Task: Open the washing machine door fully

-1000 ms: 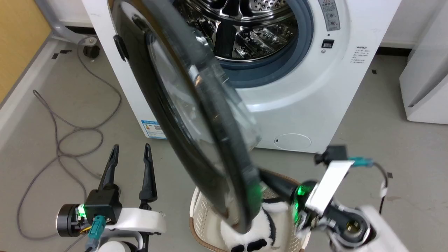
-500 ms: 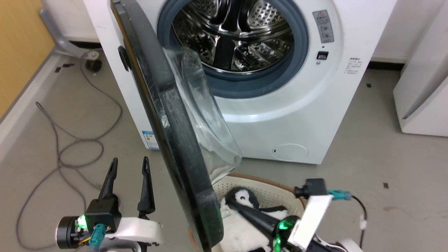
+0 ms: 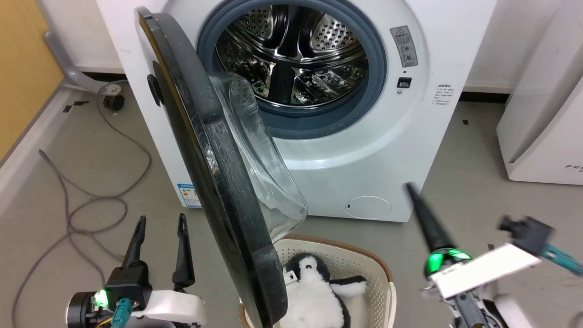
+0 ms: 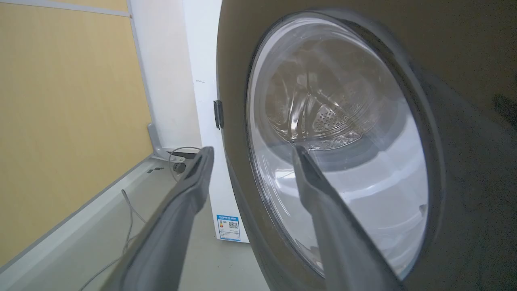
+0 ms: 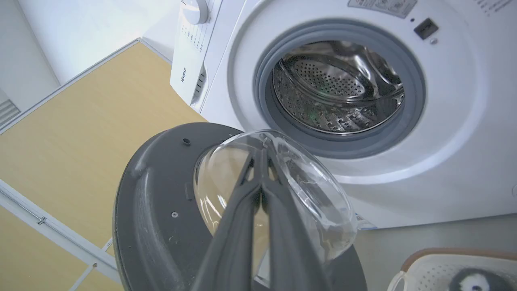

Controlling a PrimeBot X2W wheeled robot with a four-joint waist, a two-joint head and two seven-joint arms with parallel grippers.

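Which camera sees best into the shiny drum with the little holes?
The right wrist view: the whole round mouth of the drum is in frame, almost nothing in front. The head view shows it too, but the glass of the door covers its lower left edge. The left wrist view shows it faintly through that glass.

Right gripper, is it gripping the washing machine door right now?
No: the right gripper points up over the floor, shut on nothing, well clear of the washing machine door.

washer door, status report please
Left claw open, empty. Right claw shut, holding nothing. Washing machine door partly open, not fully. Basket with plush toy below its lower edge, possibly in the way.
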